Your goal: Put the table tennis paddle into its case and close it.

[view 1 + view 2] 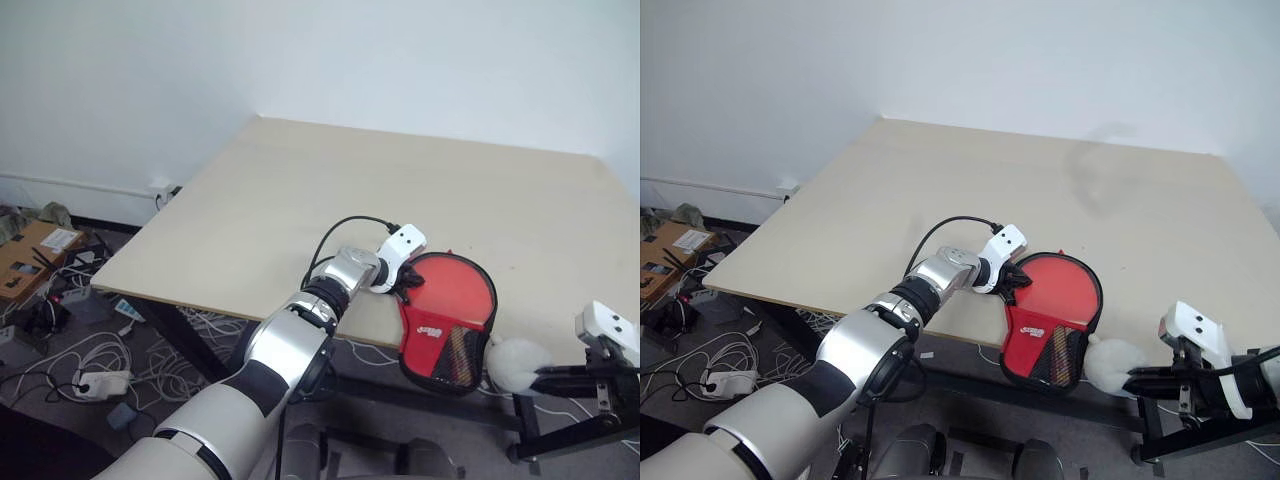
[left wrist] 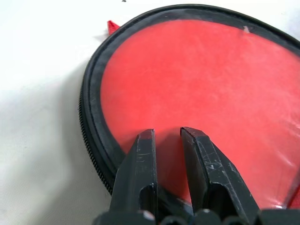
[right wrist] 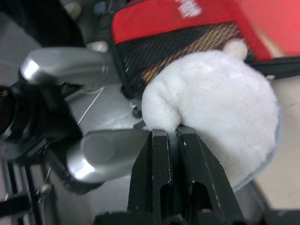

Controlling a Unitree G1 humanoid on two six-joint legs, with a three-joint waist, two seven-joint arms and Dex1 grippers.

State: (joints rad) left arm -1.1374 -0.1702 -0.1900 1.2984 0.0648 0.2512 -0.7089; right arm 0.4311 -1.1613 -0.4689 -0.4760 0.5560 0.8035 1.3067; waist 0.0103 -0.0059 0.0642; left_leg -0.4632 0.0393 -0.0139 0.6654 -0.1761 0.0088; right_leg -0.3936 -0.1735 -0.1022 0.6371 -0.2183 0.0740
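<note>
Paddle [image 1: 455, 290], round red rubber face, sits inside red black-edged zip case [image 1: 445, 352] overhanging table edge. Left gripper [image 2: 168, 136] fingers narrowly parted, resting on case rim. Right gripper [image 3: 172, 136] clamped on white fluffy pom [image 3: 220, 103]. Risk: tug on pom drags case off edge.

The case [image 1: 447, 320] was red with black edging, a white logo and a black mesh patch showing tan stripes; its clear panel showed red beneath; the tabletop [image 1: 300, 190] was pale beige; a fluffy ball [image 3: 220, 98] was white; both grippers' fingers [image 2: 145, 178] were black.
</note>
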